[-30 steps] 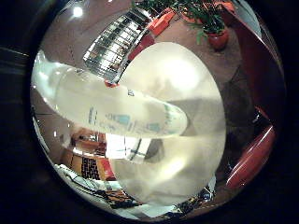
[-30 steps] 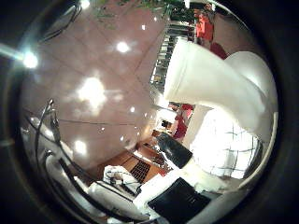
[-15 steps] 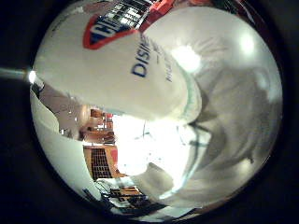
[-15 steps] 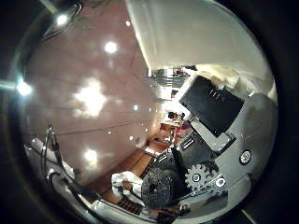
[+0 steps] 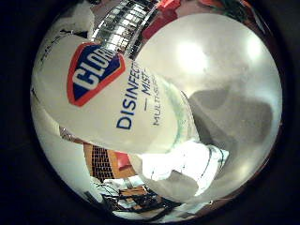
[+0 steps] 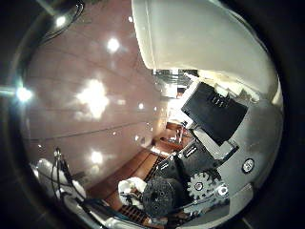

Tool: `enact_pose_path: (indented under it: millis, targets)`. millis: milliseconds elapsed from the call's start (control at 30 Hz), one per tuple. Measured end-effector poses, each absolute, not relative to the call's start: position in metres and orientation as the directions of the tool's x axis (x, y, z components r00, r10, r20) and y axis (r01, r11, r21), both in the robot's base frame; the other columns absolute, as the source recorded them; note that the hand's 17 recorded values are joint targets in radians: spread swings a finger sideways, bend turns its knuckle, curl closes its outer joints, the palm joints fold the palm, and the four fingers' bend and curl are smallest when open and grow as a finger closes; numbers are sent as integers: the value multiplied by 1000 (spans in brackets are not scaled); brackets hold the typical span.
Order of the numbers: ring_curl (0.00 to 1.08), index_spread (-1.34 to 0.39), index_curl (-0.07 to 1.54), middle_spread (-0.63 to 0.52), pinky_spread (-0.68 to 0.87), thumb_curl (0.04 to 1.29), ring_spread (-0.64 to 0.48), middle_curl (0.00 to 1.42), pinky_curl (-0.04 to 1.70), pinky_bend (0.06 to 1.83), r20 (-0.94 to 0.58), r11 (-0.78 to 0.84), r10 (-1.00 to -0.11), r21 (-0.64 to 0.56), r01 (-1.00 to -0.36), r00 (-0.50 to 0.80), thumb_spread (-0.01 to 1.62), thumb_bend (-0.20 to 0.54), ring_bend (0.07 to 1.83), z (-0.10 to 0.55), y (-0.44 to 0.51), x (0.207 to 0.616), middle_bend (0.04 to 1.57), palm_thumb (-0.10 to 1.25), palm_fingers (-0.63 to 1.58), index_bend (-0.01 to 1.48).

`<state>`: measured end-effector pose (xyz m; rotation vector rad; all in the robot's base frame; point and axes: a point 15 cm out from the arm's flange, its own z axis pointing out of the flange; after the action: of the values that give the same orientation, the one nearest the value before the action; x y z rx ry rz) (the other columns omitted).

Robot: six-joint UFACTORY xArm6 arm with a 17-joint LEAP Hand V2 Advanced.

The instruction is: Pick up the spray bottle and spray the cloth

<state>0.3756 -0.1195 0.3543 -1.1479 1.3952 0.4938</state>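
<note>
Reddish-brown ceiling (image 6: 90,95) with bright spot lights is seen past the palm in the thumb side view, so the palm is judged to be turned partly upward or sideways; no desk is identified with certainty in either view. The spray bottle (image 5: 117,103), white with a blue and red label, fills much of the little finger side view and is therefore recorded as very close to the palm, lying across it. A pale rounded surface (image 5: 225,93) is seen behind the bottle and cannot be identified; whether it is the cloth cannot be told. A checked white item (image 5: 187,164) is noted beyond the bottle's end, also unidentified. In the thumb side view, black and geared parts of the hand (image 6: 205,157) are seen bent in close beside the bottle's white body (image 6: 200,38), so the fingers are judged to be curled around the bottle, although actual contact is hidden. Risks noted: the bottle's wall is smooth and rounded, so slipping or rolling within the grasp is possible if the closure is loose. The trigger and nozzle are not seen, so nozzle direction cannot be confirmed; a spray could be sent away from the cloth. Squeezing at the body instead of the trigger would yield no spray.
</note>
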Motion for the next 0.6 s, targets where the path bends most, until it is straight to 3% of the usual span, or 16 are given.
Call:
enact_pose_path:
  millis: [300, 433, 600]
  targets:
    - [625, -182, 684, -93, -151, 574, -164, 652, 1165, 1129, -818, 123, -531, -330, -936, 219, 1211, -10, 1480, 430, -115, 353, 1369, 1051, 1170, 1202]
    - [621, -183, 679, -93, -153, 587, -164, 644, 1229, 1097, -734, -64, -639, -248, -967, 231, 1205, -9, 1483, 438, -107, 338, 1371, 1048, 1174, 1201]
    - [618, -183, 673, -93, -157, 603, -163, 636, 1292, 1066, -634, -250, -725, -124, -960, 270, 1202, -9, 1482, 430, -87, 330, 1377, 1036, 1177, 1202]
